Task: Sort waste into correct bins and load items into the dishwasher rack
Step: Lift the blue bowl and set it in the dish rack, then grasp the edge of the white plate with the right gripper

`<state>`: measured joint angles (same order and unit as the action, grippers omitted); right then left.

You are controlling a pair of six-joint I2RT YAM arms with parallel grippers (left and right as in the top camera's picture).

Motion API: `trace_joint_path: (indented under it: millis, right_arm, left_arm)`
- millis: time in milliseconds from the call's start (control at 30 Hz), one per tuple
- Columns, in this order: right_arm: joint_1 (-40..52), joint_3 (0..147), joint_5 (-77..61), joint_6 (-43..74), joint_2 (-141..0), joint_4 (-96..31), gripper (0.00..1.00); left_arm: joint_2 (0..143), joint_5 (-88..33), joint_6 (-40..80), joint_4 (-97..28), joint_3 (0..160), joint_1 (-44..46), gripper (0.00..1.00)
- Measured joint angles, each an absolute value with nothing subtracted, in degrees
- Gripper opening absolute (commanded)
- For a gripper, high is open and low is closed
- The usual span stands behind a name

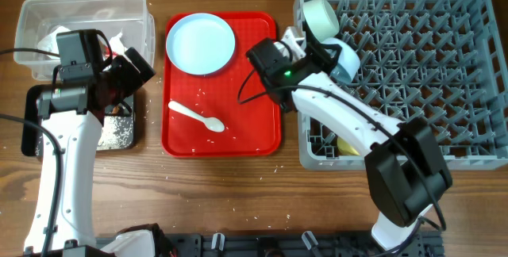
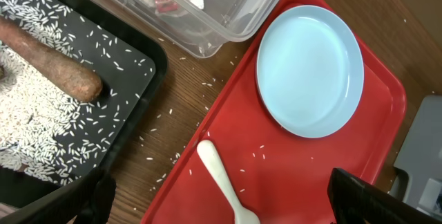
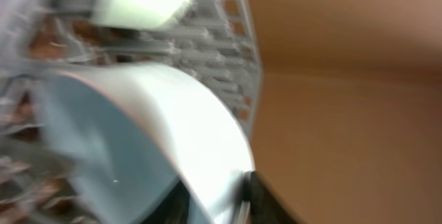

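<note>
Pale-blue bowl [image 1: 348, 60] sits in the dishwasher rack [image 1: 429, 90] at the right gripper [image 1: 324, 51], jaws' state unclear through blur; a snagged withdrawal could tip it over.

pale-blue bowl [image 3: 138, 131] blurred, spoon [image 2: 219, 175] cut off

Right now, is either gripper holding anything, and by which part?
The right gripper has let go of the pale-blue bowl, now in the dishwasher rack. The left gripper is open, holding nothing.
</note>
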<state>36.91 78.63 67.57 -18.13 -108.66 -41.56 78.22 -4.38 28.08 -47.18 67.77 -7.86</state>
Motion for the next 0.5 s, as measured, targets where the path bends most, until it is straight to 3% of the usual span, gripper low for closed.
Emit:
trace_joint_path:
  millis: [67,167,200,400,500]
  right_arm:
    - [37.71,78.59,64.10,-18.04,-108.88,-41.60,0.54]
    - [38.74,78.46,59.51,-18.31,-109.19,-41.60,0.93]
    - [39.29,78.46,57.36,-18.13,-109.21,-41.50,1.00]
    - [39.57,78.24,52.34,-18.31,-106.74,-29.02,1.00]
    - [39.62,77.80,39.09,-14.31,-97.38,-20.47,1.00]
  left_arm:
    - [78.22,-4.40,28.08,-47.18,67.77,-7.86,1.00]
    - [78.22,-4.38,28.08,-47.18,67.77,-7.86,1.00]
    - [78.22,-4.38,28.08,-47.18,67.77,-7.86,1.00]
    - [78.22,-4.38,28.08,-47.18,67.77,-7.86,1.00]
    - [78.22,-4.38,28.08,-47.18,67.77,-7.86,1.00]
